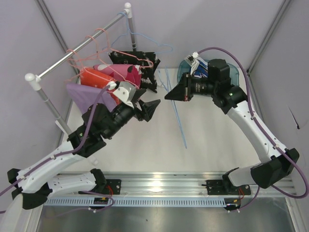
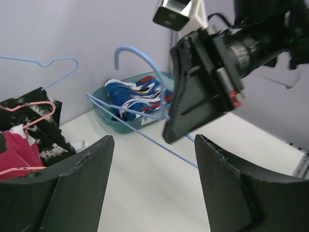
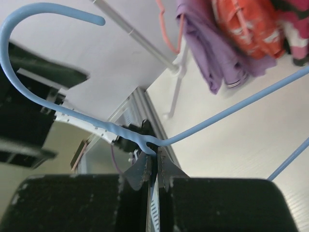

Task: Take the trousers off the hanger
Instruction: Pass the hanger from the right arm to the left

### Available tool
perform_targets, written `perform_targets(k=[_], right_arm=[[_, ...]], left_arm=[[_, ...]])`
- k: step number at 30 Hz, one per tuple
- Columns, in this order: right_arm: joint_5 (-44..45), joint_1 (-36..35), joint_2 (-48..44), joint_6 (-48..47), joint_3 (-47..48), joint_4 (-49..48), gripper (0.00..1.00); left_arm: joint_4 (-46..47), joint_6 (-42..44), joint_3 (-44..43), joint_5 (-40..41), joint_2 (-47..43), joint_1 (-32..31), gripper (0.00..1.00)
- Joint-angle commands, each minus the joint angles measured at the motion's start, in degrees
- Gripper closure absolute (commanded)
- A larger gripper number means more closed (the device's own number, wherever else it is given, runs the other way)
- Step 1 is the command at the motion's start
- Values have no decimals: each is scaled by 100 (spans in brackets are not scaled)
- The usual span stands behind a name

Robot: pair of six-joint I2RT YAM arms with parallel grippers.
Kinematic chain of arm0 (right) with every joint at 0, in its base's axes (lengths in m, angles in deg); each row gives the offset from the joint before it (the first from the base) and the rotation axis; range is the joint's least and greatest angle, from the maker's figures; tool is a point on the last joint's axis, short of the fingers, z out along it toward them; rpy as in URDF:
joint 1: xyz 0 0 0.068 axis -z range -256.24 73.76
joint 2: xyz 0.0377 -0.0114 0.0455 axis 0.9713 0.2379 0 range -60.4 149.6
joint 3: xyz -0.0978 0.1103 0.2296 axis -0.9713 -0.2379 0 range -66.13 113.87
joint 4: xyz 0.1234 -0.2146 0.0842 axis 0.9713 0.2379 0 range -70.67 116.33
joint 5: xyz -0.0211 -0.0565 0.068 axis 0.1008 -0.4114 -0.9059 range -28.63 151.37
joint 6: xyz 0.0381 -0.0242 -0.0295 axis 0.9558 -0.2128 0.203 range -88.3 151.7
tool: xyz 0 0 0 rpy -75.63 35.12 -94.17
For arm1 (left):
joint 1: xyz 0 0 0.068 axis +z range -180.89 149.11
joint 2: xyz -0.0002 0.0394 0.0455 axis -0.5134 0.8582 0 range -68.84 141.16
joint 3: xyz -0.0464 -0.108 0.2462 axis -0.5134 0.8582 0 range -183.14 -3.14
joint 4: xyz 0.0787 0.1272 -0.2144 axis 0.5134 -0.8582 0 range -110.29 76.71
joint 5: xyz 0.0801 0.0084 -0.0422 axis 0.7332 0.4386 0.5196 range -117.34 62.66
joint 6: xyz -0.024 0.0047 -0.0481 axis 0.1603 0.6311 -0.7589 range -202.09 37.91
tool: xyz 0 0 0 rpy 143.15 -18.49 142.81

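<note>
Tightly, right gripper (image 3: 155, 164) pinches the thin blue wire hanger (image 3: 91, 18) at its neck; left gripper (image 2: 153, 147) gapes empty, smooth white table (image 2: 145, 203) between its matte fingers.

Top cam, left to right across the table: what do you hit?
lavender trousers → pink-magenta trousers → right tool, shut on the blue hanger → blue-white-red trousers → teal basket, right wall
</note>
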Motion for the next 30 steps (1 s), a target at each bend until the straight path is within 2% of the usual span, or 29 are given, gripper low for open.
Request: perform_targets(k=[1,3,9,12,16,17,19,22,30], right_arm=[[-1152,50,-148,-364,291,336,97],[-1441,173,-262,-531,238,520,95],[-2119,507,-473,-269,36,311,96],[-2164,525,-508,-294,36,310,96],[-2049,525,-395,-488,1,503,98],[-2102,517,-351,-453,-34,486,98],[-2146,499,-271,-392,-61,425,99],[-2190,437,-236,-269,-105,179,99],[-2155,218,-236,74,-280,-279,100]], left_arm=[[-118,561,-158,-603,241,365,27],[-144,744,-69,-1279,179,628,27],[-276,1071,28,-2237,30,1034,29],[-241,852,-16,-2695,21,1131,30],[390,175,98,-3248,-41,1131,28],[505,-130,220,-3319,-41,1131,28],[848,-186,239,-3390,38,1131,28],[893,-230,107,-3250,353,1131,31],[1429,-573,-236,-2916,1049,1122,45]])
